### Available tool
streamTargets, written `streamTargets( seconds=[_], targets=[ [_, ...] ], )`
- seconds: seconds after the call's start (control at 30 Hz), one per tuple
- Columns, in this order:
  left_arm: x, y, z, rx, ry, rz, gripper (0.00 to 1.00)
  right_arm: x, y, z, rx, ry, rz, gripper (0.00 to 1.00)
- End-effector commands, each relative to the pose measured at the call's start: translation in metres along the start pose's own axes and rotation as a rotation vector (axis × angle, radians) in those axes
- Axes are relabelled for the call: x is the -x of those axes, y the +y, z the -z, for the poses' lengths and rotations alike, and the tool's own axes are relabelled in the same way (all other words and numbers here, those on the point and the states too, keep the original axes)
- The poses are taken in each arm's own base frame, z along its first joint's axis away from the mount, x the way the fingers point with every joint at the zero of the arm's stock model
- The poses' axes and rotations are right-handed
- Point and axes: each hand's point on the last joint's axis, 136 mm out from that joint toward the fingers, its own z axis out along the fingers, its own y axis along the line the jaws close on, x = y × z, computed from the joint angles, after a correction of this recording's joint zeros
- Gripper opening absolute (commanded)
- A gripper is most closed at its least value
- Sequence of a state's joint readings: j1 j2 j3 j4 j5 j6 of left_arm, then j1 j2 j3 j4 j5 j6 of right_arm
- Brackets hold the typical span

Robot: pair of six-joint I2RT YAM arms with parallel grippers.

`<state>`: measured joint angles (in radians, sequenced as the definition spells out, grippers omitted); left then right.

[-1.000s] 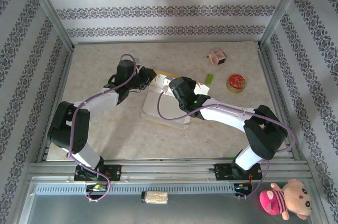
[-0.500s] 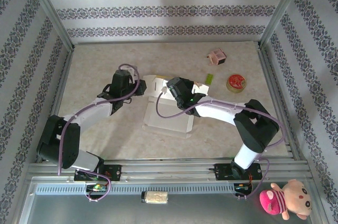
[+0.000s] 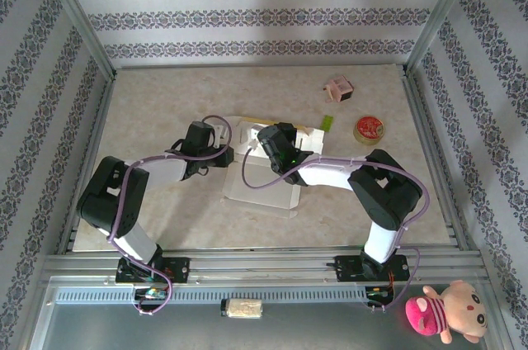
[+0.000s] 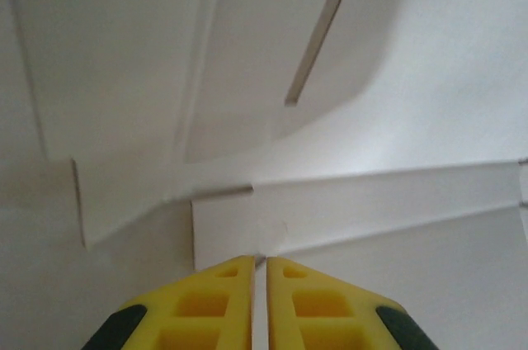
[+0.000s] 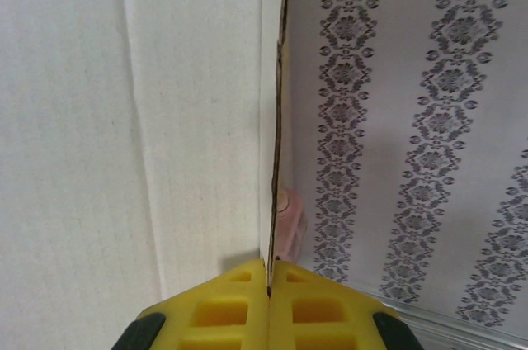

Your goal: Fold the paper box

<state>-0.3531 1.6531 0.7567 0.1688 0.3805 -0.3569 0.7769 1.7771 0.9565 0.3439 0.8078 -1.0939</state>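
Two claws meet at the thin white-faced cardboard box blank (image 3: 262,189), which lies mid-way across the pale marbled bench (image 3: 157,102). The right claw (image 5: 270,266) is clamped on an upright flap's edge. The left claw (image 4: 260,261) is all but closed, its tips at a white flap.

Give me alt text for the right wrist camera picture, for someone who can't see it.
The right gripper is shut on the thin edge of the paper box, whose white face spreads to the left. Striped patterned wallpaper lies to the right, and a small pink item peeks from behind the edge.
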Motion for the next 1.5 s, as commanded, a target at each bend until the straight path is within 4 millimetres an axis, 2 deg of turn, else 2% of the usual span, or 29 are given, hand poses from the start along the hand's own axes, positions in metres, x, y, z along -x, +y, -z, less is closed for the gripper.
streamTargets(
  seconds=[0.0, 0.1, 0.2, 0.43, 0.6, 0.73, 0.9, 1.03, 1.33, 1.47],
  targets=[
    [-0.012, -0.007, -0.008, -0.049, 0.04, 0.022, 0.14, 0.0, -0.028, 0.012, -0.086, -0.002, -0.014, 0.0],
    [-0.018, 0.004, -0.013, 0.002, 0.062, 0.015, 0.17, 0.002, -0.03, 0.014, -0.094, -0.007, -0.011, 0.0],
    [-0.014, 0.012, -0.016, 0.044, 0.052, -0.013, 0.21, 0.007, -0.027, 0.017, -0.089, -0.022, 0.006, 0.0],
    [0.013, 0.006, -0.026, 0.025, 0.006, -0.113, 0.35, 0.011, -0.024, 0.019, -0.084, -0.033, 0.011, 0.0],
    [0.024, 0.017, -0.034, 0.08, -0.038, -0.157, 0.49, 0.011, -0.02, 0.019, -0.071, -0.035, 0.012, 0.0],
    [0.035, 0.019, -0.032, 0.102, -0.088, -0.21, 0.55, 0.011, -0.016, 0.019, -0.06, -0.039, 0.017, 0.0],
    [0.052, 0.017, -0.023, 0.122, -0.155, -0.268, 0.56, 0.01, -0.011, 0.016, -0.047, -0.034, 0.02, 0.0],
    [0.059, 0.025, -0.022, 0.134, -0.118, -0.25, 0.54, 0.011, -0.012, 0.015, -0.039, -0.036, 0.005, 0.0],
    [0.038, 0.026, -0.045, 0.001, 0.04, -0.12, 0.53, 0.01, -0.011, 0.013, -0.029, -0.033, -0.004, 0.0],
    [0.028, 0.03, -0.054, -0.002, 0.092, -0.081, 0.53, 0.009, -0.01, 0.013, -0.027, -0.029, -0.002, 0.0]
  ],
)
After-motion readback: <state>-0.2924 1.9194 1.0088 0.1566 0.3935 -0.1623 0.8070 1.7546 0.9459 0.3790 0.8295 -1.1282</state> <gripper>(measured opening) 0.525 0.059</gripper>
